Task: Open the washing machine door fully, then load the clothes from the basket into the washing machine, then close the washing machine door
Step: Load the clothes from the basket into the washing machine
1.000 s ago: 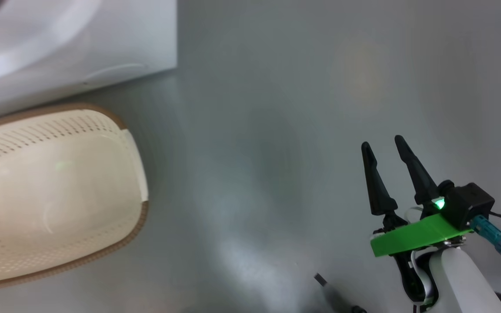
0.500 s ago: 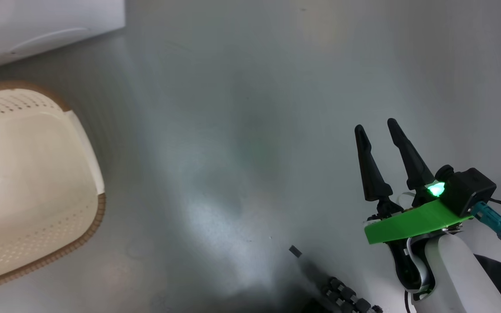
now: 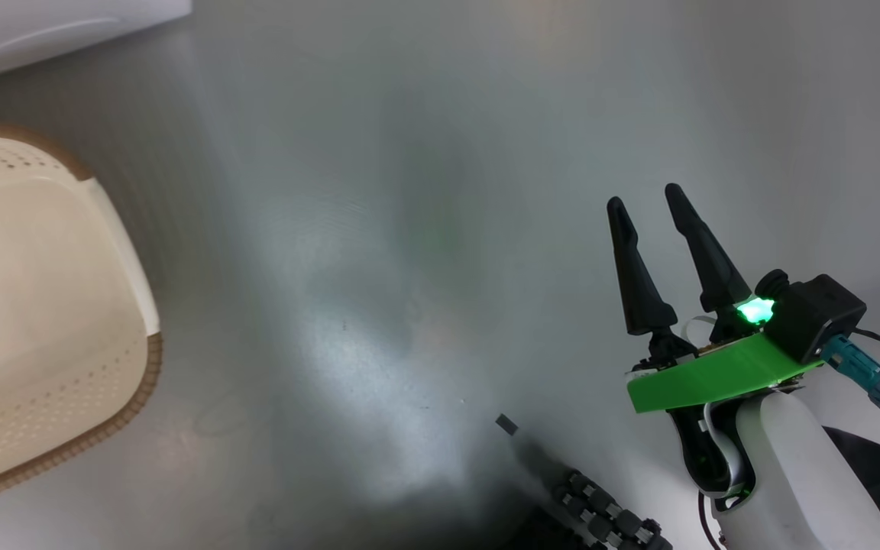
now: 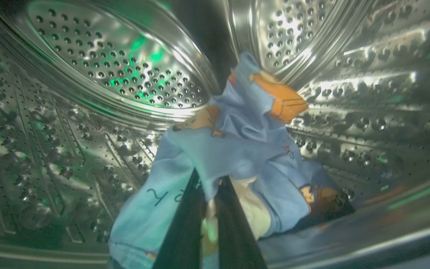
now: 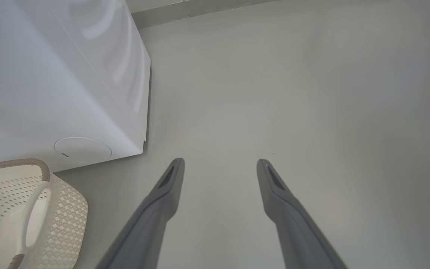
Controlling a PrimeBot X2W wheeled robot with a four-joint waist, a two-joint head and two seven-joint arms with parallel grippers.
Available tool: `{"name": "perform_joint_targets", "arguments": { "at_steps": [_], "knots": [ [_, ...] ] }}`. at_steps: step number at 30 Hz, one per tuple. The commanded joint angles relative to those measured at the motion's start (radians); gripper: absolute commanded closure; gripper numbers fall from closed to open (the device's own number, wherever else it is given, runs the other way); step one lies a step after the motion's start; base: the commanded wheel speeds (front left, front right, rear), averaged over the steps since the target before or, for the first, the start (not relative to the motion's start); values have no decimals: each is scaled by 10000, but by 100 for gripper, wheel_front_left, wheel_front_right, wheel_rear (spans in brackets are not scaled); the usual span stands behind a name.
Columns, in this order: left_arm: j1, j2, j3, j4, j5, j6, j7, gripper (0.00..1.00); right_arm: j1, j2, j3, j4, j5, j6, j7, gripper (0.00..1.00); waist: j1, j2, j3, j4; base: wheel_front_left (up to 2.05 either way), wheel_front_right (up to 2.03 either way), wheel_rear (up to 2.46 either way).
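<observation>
Black fingers (image 4: pixel 185 224) of the left gripper (image 4: pixel 210 181) press together on a fold of the soft light blue garment (image 4: pixel 237 149) with orange-brown cartoon prints and a cream lining. They pinch the cloth between their tips inside the perforated steel drum (image 4: pixel 125 74) of the white boxy front-loading washing machine (image 5: pixel 69 74). The garment bunches around the fingers and touches the drum wall on one side, while green light glints off the steel behind it.

Outside the machine, the right gripper (image 3: pixel 644 196) hangs over the glossy grey floor (image 3: pixel 409 229). Its two long dark fingers (image 3: pixel 635 283) are spread apart with only floor between them, and a bright green bracket (image 3: pixel 707 378) and a lit green lamp (image 3: pixel 755 311) sit at their base. Beyond, to the robot's left and well apart from that gripper, the small cream plastic basket (image 3: pixel 151 367) with perforated sides and a brown woven-look rim stands on the floor. Its white side handle (image 5: pixel 32 216) is turned toward the gripper. Just behind the basket rises the washing machine's white cabinet, with the round service flap (image 5: pixel 82 149) low on its panel near the corner.
</observation>
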Motion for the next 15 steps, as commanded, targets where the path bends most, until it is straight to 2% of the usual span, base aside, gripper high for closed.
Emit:
{"name": "perform_joint_targets", "arguments": {
  "at_steps": [1,5,11,15],
  "knots": [
    [-192,497,325,-134,-75,-28,-220,100,173,-92,193,-187,134,71,-119,0,0,-1,133,-147,0,0,0],
    [-786,431,589,52,-337,-260,-1320,100,184,-92,299,-166,207,71,-120,0,0,-1,306,-401,0,0,0],
    [-1690,294,807,614,-481,-231,-2372,100,243,-91,388,-113,280,71,-120,0,0,-1,451,-712,0,0,0],
    [-2099,-59,1038,1124,-872,-198,-2723,100,306,-91,344,-149,253,71,-120,0,0,-1,464,-719,0,0,0]
  ]
}}
